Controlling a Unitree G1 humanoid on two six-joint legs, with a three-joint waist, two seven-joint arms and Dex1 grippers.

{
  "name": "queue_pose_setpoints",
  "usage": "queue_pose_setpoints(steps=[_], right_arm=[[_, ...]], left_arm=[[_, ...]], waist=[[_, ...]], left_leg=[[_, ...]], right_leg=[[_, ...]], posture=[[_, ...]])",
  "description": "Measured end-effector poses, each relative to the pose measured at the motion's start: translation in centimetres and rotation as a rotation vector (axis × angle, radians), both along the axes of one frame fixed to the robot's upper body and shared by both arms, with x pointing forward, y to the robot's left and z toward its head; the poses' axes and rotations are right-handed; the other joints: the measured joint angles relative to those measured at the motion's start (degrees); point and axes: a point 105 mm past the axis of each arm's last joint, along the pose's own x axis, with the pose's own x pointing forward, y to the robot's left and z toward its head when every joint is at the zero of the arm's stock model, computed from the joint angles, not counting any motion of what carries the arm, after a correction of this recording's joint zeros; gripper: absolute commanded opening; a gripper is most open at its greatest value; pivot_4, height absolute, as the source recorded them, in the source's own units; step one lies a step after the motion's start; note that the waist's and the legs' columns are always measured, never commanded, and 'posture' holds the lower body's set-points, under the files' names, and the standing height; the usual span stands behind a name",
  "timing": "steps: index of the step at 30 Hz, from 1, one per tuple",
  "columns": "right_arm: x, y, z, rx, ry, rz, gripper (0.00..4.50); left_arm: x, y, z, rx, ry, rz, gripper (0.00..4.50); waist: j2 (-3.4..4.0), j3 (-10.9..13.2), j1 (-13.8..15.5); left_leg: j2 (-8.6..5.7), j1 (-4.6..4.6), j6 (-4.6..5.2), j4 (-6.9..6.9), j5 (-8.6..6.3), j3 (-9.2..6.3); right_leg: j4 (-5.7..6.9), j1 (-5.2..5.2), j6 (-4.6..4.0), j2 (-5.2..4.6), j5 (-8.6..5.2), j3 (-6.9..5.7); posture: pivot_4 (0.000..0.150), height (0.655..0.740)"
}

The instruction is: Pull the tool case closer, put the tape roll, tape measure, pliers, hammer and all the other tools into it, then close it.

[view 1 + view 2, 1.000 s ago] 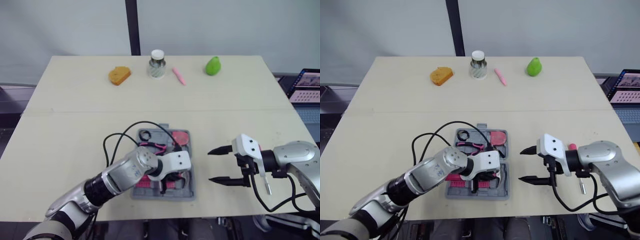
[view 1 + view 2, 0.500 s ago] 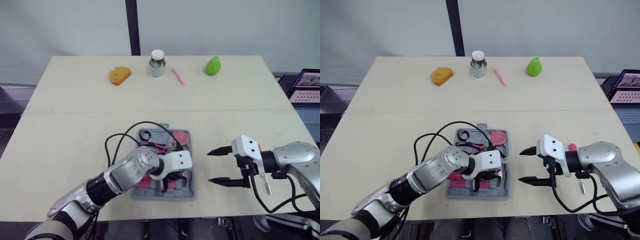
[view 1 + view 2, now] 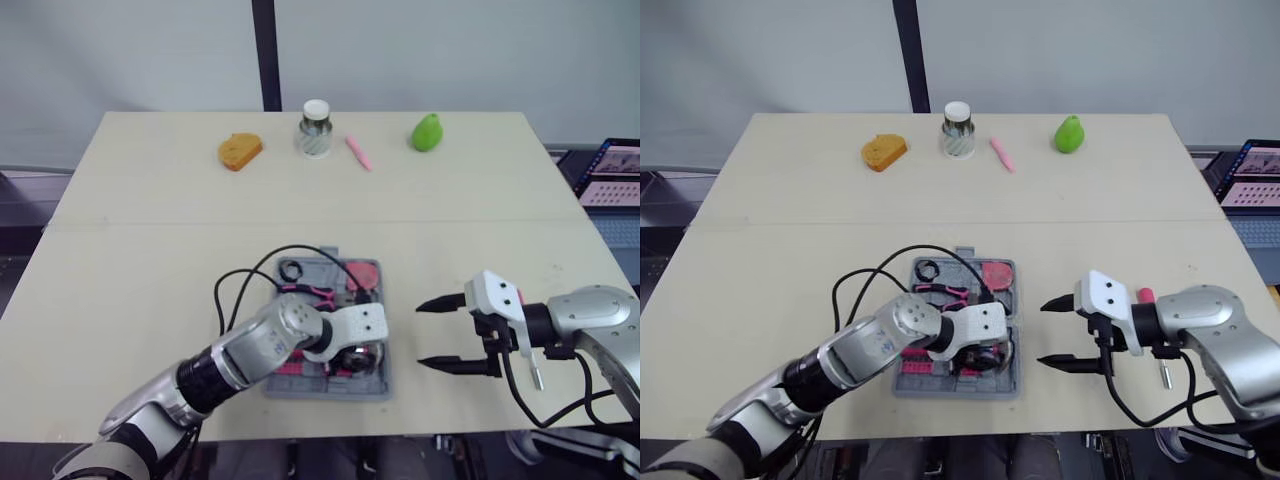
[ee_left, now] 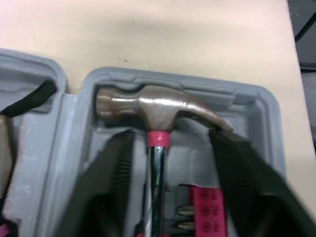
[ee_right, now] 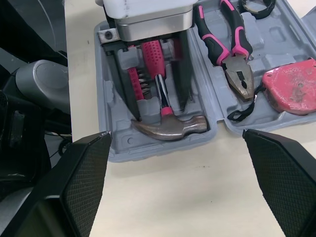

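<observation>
Hammer (image 4: 158, 111) seated in its recess toward 5 o'clock of the tool case (image 3: 378, 390), left gripper (image 4: 170, 143) released astride its shaft, so I would lift straight up, not dragging it; right gripper (image 3: 420, 333) spread at 3 o'clock.

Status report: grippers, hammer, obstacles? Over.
Left gripper jaws open, straddling steel pink-handled hammer in grey plastic tool case. Right gripper open, beside case. Nothing obstructing.

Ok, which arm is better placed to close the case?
Probably right: right gripper hangs open and empty beside the tool case, while left gripper sits inside it, astride the hammer.
</observation>
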Motion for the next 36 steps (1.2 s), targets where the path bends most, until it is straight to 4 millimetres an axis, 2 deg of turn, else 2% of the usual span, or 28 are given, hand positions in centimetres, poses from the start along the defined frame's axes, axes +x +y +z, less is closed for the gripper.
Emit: queue_pose_setpoints(steps=[7, 12, 21, 24, 27, 31, 34, 36], right_arm=[[0.0, 0.0, 0.0, 0.003, 0.002, 0.0, 4.5], [0.0, 0.1, 0.1, 0.008, 0.002, 0.002, 4.5], [0.9, 0.3, 1.0, 0.033, -0.039, -0.01, 4.5], [1.4, 0.3, 1.4, 0.063, -0.047, -0.022, 4.5], [1.9, -0.2, 2.2, 0.109, -0.036, -0.054, 4.5], [1.9, -0.3, 2.8, 0.139, -0.036, -0.058, 4.5], [1.9, -0.5, 3.3, 0.146, -0.034, -0.065, 4.5], [1.8, -0.5, 3.3, 0.144, -0.03, -0.059, 4.5]], left_arm=[[-0.4, -0.4, 0.3, -0.018, 0.038, 0.003, 3.75], [-0.7, -0.6, 1.8, -0.08, 0.076, 0.014, 3.75], [1.8, 1.2, 7.3, -0.339, 0.074, 0.112, 3.75], [2.3, 3.2, 7.9, -0.426, 0.052, 0.128, 3.75], [2.4, 6.9, 6.7, -0.445, 0.04, 0.175, 3.75], [1.4, 9.2, 5.5, -0.471, 0.048, 0.177, 3.75], [0.7, 10.7, 4.5, -0.457, 0.046, 0.169, 2.92], [0.6, 11.1, 3.9, -0.465, 0.054, 0.168, 1.95]], waist=[[0.0, 0.0, 0.1], [0.0, 0.0, 0.1], [0.0, 0.0, 0.1], [0.02, 0.0, -0.3], [0.05, 0.0, -0.7], [0.05, 0.0, -0.2], [0.06, 0.0, -0.2], [0.06, 0.0, -0.2]], left_leg=[[0.01, 0.0, 0.01, 0.01, -0.01, -0.02], [0.03, 0.01, 0.01, 0.02, -0.01, -0.04], [0.05, 0.02, 0.01, 0.02, -0.01, -0.07], [0.07, 0.06, 0.01, -0.01, -0.01, -0.07], [0.06, 0.15, -0.03, -0.12, -0.03, -0.03], [0.07, 0.12, 0.01, -0.07, -0.04, -0.08], [0.05, 0.12, 0.04, -0.06, -0.06, -0.07], [0.07, 0.12, 0.03, -0.06, -0.06, -0.08]], right_leg=[[-0.01, 0.02, 0.0, 0.0, 0.0, 0.0], [-0.02, 0.06, 0.0, 0.0, 0.0, 0.0], [-0.05, 0.1, 0.01, -0.01, 0.0, 0.0], [-0.05, 0.1, 0.01, 0.01, 0.0, 0.01], [-0.07, 0.1, -0.01, 0.1, -0.01, 0.03], [-0.15, 0.18, 0.01, 0.0, 0.01, 0.08], [-0.19, 0.19, 0.04, -0.01, 0.02, 0.1], [-0.19, 0.2, 0.04, 0.0, 0.02, 0.09]], posture=[[0.15, 0.74], [0.15, 0.74], [0.15, 0.74], [0.15, 0.74], [0.15, 0.74], [0.15, 0.74], [0.15, 0.74], [0.15, 0.74]])
